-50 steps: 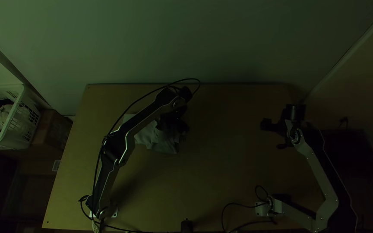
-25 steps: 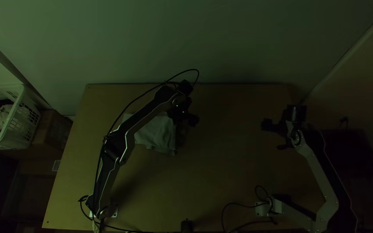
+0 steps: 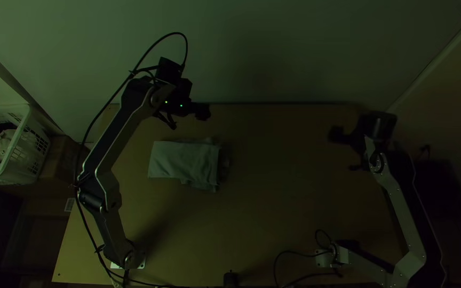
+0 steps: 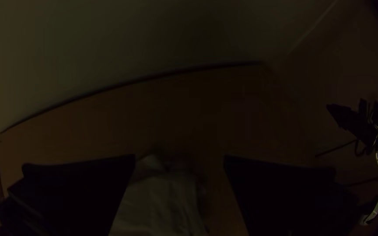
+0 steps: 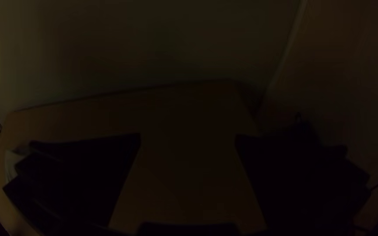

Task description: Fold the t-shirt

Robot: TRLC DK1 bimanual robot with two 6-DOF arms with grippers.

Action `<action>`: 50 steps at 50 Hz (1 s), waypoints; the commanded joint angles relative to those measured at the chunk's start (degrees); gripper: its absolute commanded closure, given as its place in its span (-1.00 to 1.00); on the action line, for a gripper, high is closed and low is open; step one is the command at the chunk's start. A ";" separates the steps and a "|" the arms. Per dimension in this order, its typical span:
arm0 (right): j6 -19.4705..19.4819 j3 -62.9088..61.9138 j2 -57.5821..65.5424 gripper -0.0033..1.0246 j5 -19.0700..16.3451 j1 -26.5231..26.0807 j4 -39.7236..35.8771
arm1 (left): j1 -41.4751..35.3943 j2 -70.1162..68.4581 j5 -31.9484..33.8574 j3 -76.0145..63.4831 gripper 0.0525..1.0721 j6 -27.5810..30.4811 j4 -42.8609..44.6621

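One pale t-shirt (image 3: 185, 160) is lying folded into a compact, uneven-edged bundle on the single wooden table (image 3: 273, 213), left of its middle. Two grippers are hanging over the table, each keeping its two wide black fingers spread apart: the left gripper (image 3: 188, 119) near the far edge, beyond the shirt; the right gripper (image 3: 344, 151) well apart from it. One white laundry basket (image 3: 34, 151) is standing past the table's left edge, holding bunched clothes (image 3: 4, 143).

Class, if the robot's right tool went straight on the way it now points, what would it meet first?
The right tool would probably meet the table first, on a bare stretch of wood seen ahead between its open fingers. Its height is unclear, so it might instead pass above.
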 commanded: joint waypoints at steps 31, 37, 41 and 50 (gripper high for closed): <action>-15.23 9.34 -14.51 -0.93 0.00 -0.43 15.80 | 28.12 -38.27 -0.55 -28.91 -0.90 9.13 22.91; -16.63 6.88 -18.46 -0.93 -0.09 0.27 16.77 | 30.15 -44.95 -0.46 -36.29 -0.90 8.60 29.24; -17.25 3.19 -21.98 -0.93 -0.17 0.53 19.50 | 31.20 -49.69 -0.55 -42.88 -0.90 7.99 33.81; -17.42 -12.46 -35.42 -0.93 -5.18 2.55 32.15 | 33.66 -60.59 -0.82 -59.67 -0.90 5.00 43.22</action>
